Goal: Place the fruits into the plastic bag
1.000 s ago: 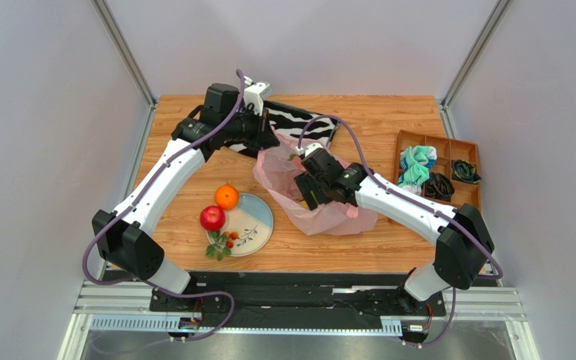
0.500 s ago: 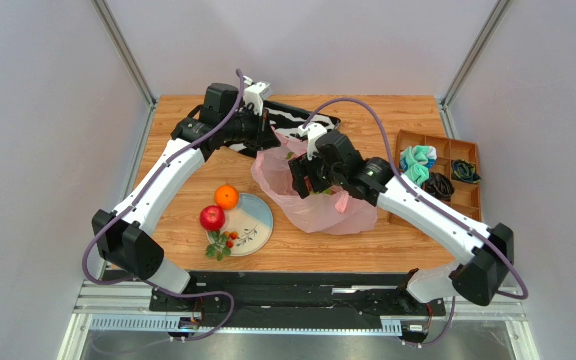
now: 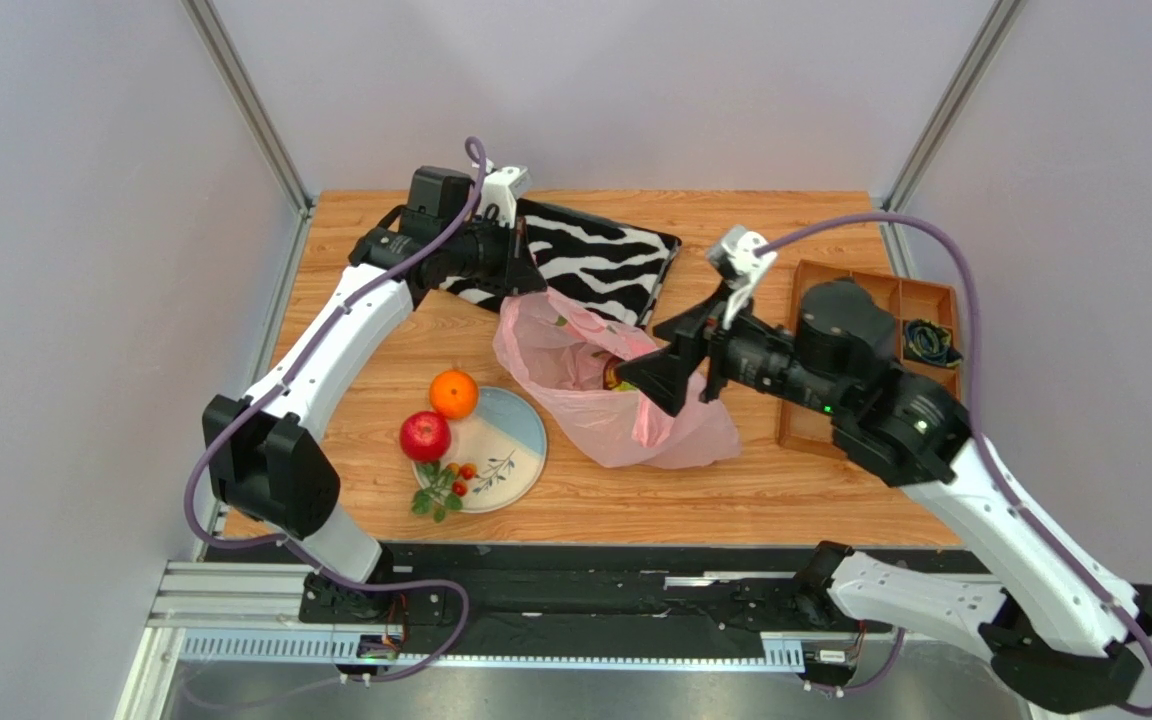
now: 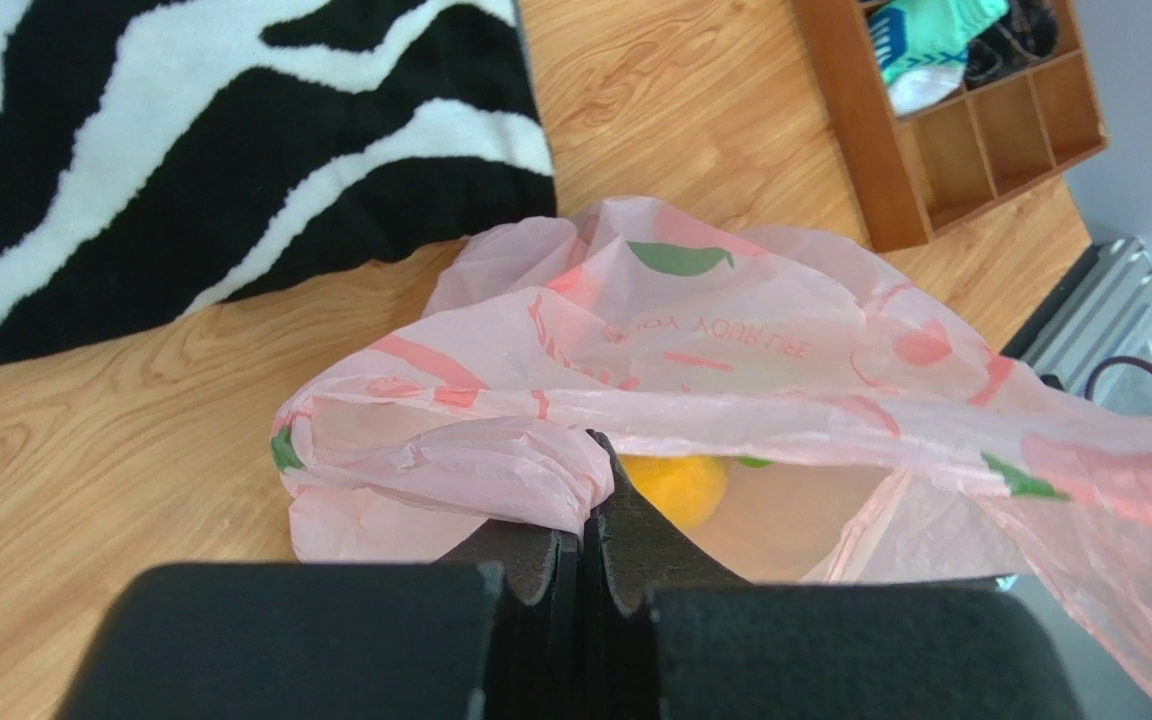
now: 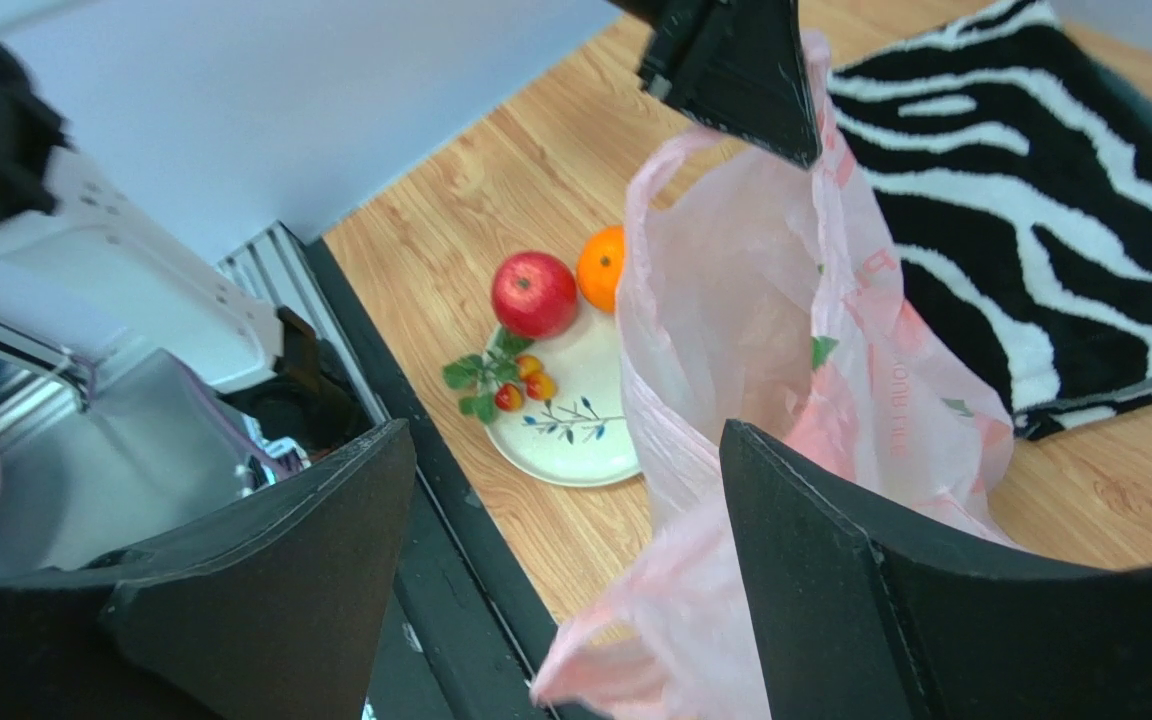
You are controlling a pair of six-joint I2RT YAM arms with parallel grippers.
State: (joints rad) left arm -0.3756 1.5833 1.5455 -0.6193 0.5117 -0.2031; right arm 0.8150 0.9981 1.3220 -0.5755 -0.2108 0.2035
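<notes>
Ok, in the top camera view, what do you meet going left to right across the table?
Red toy apple → translucent pink plastic bag → brown wooden compartment tray.

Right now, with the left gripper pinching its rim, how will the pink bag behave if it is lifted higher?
Probably floppy: the plastic bag hangs in crinkled folds from the left gripper. It is likely to sag at the bottom, since a yellow-orange fruit lies inside. The thin film may slip from so small a pinch.
</notes>
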